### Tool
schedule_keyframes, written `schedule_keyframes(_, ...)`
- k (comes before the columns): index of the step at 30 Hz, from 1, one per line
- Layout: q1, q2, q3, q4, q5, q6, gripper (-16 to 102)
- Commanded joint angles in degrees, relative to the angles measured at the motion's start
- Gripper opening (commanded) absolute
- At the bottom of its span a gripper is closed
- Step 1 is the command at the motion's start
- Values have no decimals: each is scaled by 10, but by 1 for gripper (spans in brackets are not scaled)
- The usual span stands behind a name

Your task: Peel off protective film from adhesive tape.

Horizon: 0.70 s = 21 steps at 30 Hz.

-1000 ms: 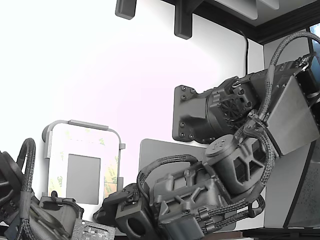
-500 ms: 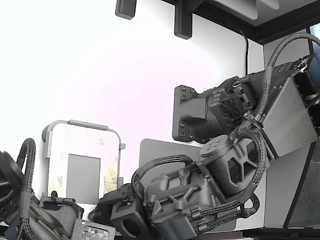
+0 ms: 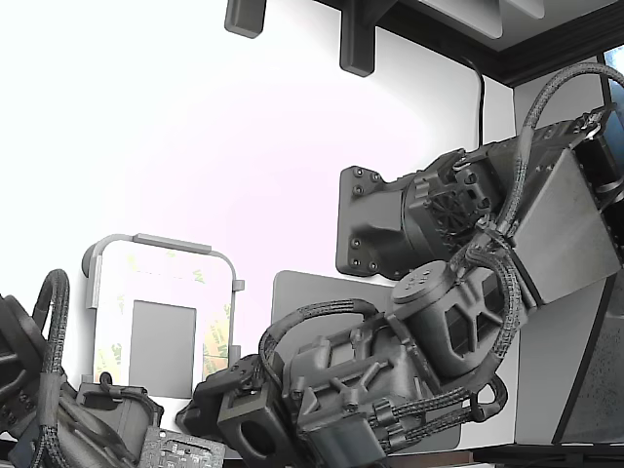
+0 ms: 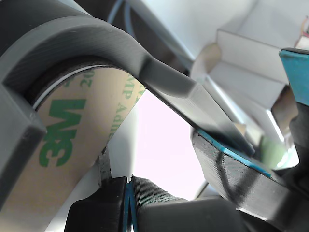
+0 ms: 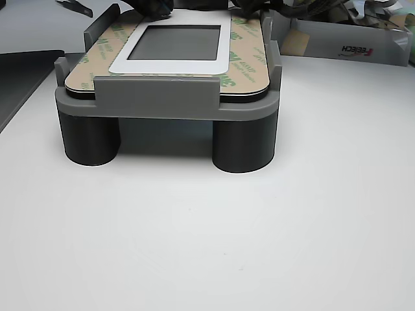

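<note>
Dark arm folded low at the near corner of the taped plate.

In the exterior view the dark grey six-joint arm (image 3: 439,322) bends down from its tabletop mount, its wrist lying low with the black gripper (image 3: 216,414) at the lower right corner of the grey plastic frame (image 3: 161,244). The tan protective film with green 3M print (image 5: 249,61) lies flat along the white plate's (image 5: 172,39) edges, covering the tape. In the wrist view the film (image 4: 63,159) fills the foreground beside a dark finger (image 4: 159,77); whether the jaws grip it cannot be told.
</note>
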Motion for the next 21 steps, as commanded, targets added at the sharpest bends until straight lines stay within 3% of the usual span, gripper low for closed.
schedule_keyframes(1,-2,18,-11,0,0,2,-11)
schedule_keyframes(21,9,23,-9,4,7,13,-11)
